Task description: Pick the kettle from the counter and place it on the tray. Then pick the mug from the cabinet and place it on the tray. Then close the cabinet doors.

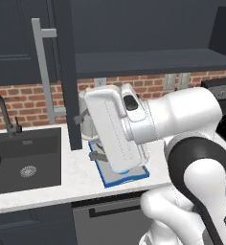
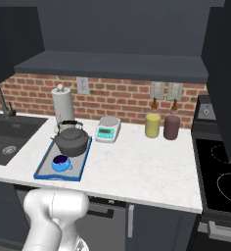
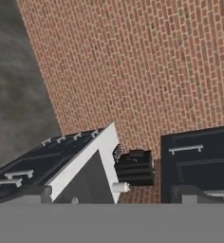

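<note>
Kettle (image 2: 72, 139) and mug (image 2: 61, 162) both sit on the blue-rimmed tray (image 2: 43, 169), which lies flat on the white speckled counter (image 2: 137, 166) just right of the dark sink (image 2: 10, 137). In the right base view the squat grey kettle stands upright at the tray's far end, and the small blue mug stands upright in front of it at the near end. Behind the tray, against the red brick wall, stands a white paper-towel roll (image 2: 62, 105); to the right of the tray sits a small grey kitchen scale (image 2: 107, 130), and farther right a yellow jar (image 2: 152, 123) and a maroon jar (image 2: 172, 126) stand side by side. A black stove (image 2: 220, 181) takes up the counter's right end. Above, the dark navy cabinet (image 2: 112, 63) stands open, and in the left base view one of its cabinet doors (image 1: 69, 72) hangs out over the counter edge-on, its long grey bar handle (image 1: 43, 67) beside it. My white arm (image 1: 134, 129) crosses in front of the tray there. My gripper's fingers are spread wide, holding nothing.
</note>
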